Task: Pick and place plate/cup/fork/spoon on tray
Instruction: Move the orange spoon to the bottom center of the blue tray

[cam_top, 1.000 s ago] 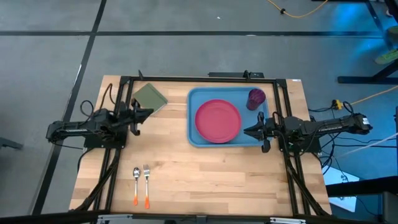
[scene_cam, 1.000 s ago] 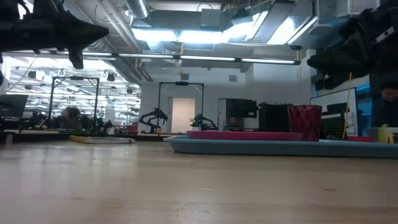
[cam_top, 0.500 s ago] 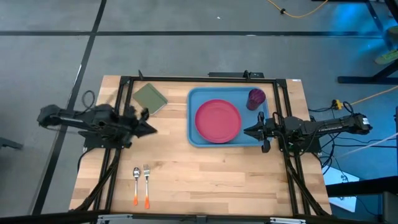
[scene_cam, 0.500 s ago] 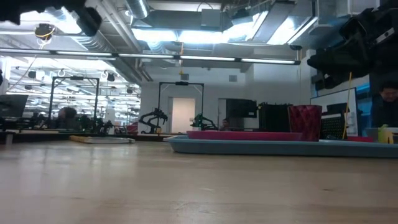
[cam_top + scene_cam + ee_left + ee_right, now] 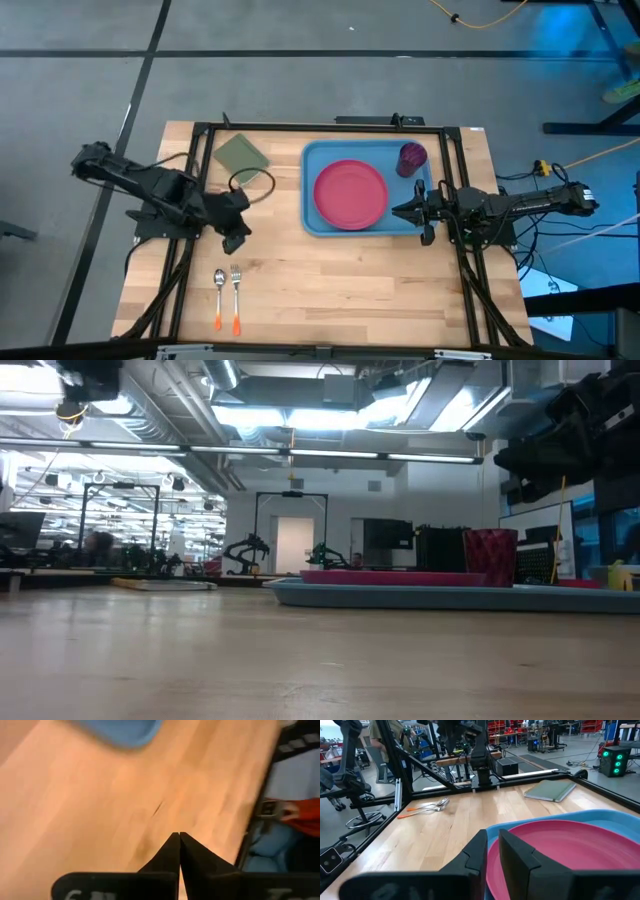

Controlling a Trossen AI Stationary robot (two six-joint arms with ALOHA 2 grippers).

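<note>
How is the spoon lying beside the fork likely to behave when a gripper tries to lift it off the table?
The spoon is thin metal lying flat on the wooden table, so it probably stays stiff but may slide under fingers. The fork lies close alongside and could get nudged. It looks small and light.

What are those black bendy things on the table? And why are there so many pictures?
They are two robot arms with pinching grippers. One camera looks down from above, one peeks across the tabletop, and one rides on each wrist. The pink plate and purple cup sit in the blue tray. The spoon and fork lie on the wooden table, and a green pad too. The left gripper is shut, holding nothing. The right gripper waits beside the tray, fingers slightly apart, empty.
</note>
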